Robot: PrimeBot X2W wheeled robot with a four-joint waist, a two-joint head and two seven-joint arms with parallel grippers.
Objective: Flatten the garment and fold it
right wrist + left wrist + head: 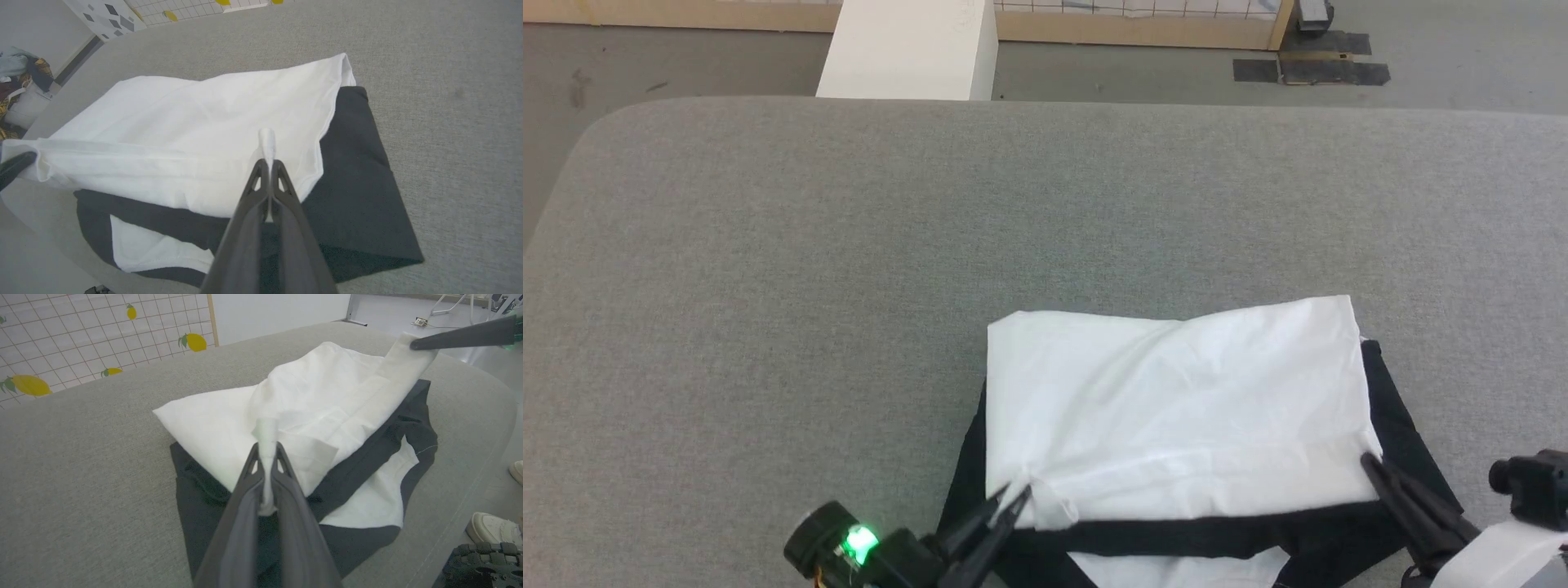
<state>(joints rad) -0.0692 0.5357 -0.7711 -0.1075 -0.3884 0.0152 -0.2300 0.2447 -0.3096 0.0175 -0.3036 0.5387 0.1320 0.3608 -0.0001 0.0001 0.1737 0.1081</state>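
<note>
The garment lies near the front edge of the grey padded table, its white body doubled over the black band and sleeves. My left gripper is shut on the white hem at the garment's near left corner, and white cloth shows pinched between its fingers. My right gripper is shut on the hem at the near right corner, pinching a white fold. The hem stretches raised between the two grippers. Black cloth and a white patch lie flat beneath.
A white box stands on the floor beyond the table's far edge, before a low panelled wall. A person's shoe is beside the table in the left wrist view. A pile of clothes sits off the table's end.
</note>
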